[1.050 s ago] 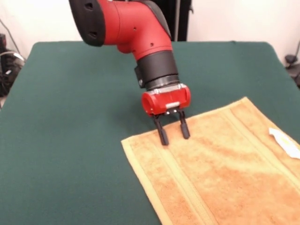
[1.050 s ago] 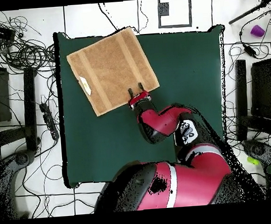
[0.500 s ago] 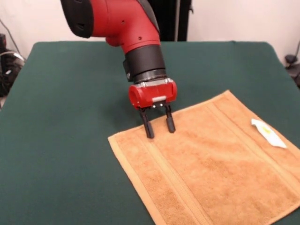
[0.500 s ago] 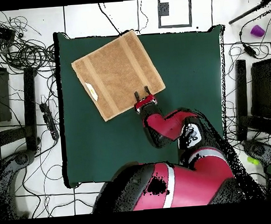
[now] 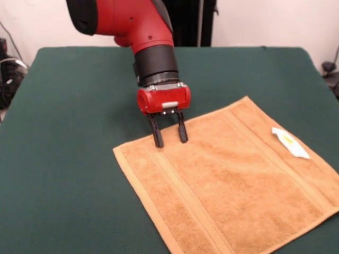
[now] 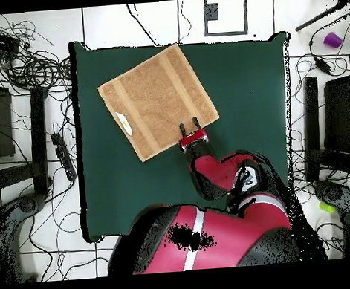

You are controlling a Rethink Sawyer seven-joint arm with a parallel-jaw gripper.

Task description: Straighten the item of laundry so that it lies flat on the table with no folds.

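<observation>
Towel (image 5: pixel 228 185) fills the lower right of the front view, spread on the dark green table (image 5: pixel 69 159) as a single layer with its border stripes running straight and a small white tag (image 5: pixel 290 143) lying near its right edge; no fold shows. In the overhead view the towel (image 6: pixel 158 99) sits in the upper left part of the table (image 6: pixel 244 131), turned at an angle to the table's sides. The gripper (image 5: pixel 168 137) stands at the towel's upper edge, its two dark fingers (image 5: pixel 157 137) spread apart with their tips down on the cloth near the border and nothing pinched between them. The flattening looks essentially finished, so this reads as the closing step. The next move probably calls for lifting straight up off the cloth without snagging the terry loops or rucking the edge.
</observation>
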